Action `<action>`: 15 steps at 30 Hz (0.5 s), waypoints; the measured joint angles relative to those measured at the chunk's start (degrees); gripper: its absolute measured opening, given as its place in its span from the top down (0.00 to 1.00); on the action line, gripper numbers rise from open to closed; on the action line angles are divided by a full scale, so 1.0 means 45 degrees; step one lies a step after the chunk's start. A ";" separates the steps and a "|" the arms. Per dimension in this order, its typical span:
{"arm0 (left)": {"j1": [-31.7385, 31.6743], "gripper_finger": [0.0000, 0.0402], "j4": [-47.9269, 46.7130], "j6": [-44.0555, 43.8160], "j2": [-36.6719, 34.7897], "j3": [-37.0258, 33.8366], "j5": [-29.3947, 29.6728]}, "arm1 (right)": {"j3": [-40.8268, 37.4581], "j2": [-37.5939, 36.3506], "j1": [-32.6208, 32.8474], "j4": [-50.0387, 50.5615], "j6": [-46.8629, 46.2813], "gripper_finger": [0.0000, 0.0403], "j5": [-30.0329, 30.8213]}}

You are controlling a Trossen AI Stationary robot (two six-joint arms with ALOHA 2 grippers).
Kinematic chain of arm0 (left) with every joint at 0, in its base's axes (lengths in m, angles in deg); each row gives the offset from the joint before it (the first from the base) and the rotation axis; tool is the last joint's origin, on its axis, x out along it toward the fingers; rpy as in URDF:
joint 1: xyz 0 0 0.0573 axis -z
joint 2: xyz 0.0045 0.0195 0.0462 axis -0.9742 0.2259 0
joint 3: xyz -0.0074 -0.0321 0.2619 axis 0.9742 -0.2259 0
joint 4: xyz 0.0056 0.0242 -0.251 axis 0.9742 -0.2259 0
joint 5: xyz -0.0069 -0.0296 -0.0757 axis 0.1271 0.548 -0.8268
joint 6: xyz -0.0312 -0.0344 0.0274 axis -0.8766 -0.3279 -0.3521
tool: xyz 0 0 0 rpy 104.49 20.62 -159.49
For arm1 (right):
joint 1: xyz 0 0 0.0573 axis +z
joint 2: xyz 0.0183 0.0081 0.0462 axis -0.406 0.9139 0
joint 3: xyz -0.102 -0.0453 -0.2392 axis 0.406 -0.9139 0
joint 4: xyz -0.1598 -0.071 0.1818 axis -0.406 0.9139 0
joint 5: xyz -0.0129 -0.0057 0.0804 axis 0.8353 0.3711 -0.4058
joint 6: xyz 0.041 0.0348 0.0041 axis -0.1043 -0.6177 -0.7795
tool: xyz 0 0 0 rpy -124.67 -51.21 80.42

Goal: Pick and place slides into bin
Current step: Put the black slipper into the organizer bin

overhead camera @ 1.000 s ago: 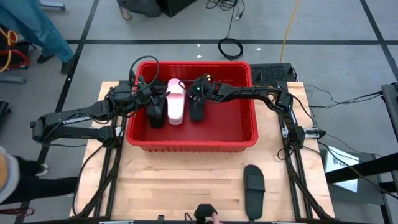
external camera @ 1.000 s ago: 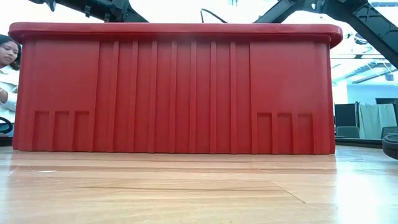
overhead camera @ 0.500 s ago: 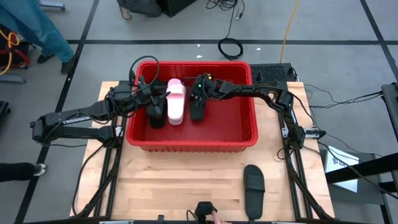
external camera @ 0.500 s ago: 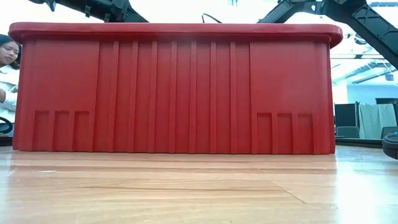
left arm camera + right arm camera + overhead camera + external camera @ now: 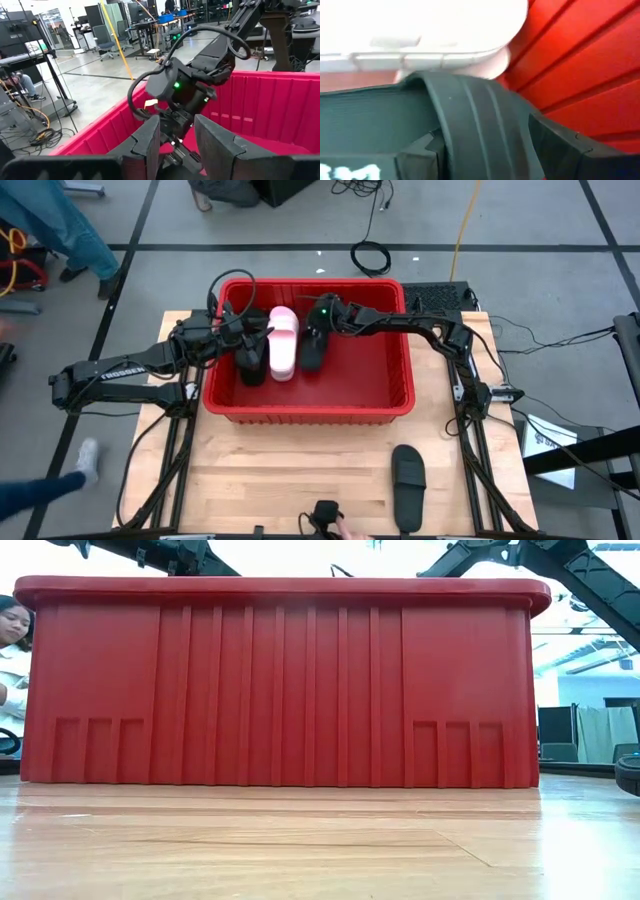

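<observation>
"TROSSEN" is showing in white capitals along the left arm [image 5: 125, 372], on the link lying outside the bin [image 5: 305, 414] wall. White lettering is also showing on the right gripper [image 5: 380, 145] in the right wrist view, cut off, unreadable.

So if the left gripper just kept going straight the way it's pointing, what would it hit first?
Most likely the right gripper, directly ahead of the left gripper inside the bin, though depth is hard to judge.

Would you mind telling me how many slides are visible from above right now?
4. Three lie in the bin: a black slide at the left, a pink slide beside it, another black slide next along. A fourth, black, lies on the table. Others may be hidden.
</observation>
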 joint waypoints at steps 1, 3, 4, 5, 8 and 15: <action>-0.0001 0.68 0.0000 -0.0020 0.0000 -0.0002 -0.0104 | 0.0000 0.0000 0.0000 0.0182 -0.0099 0.48 -0.0183; -0.0001 0.68 0.0005 -0.0019 0.0000 -0.0002 -0.0306 | 0.0000 0.0000 0.0013 0.0636 -0.0152 0.48 -0.0386; 0.0004 0.68 0.0010 -0.0015 0.0000 -0.0002 -0.0397 | 0.0000 0.0000 0.0027 0.0887 -0.0150 0.48 -0.0366; 0.0004 0.68 0.0015 -0.0015 0.0000 -0.0002 -0.0476 | 0.0000 0.0000 0.0034 0.1069 -0.0152 0.48 -0.0346; 0.0004 0.68 0.0019 0.0019 0.0000 0.0001 -0.0510 | 0.0000 0.0000 0.0029 0.1343 -0.0198 0.48 -0.0394; 0.0004 0.68 0.0029 0.0012 0.0000 0.0002 -0.0510 | 0.0000 0.0000 0.0029 0.1289 -0.0179 0.48 -0.1869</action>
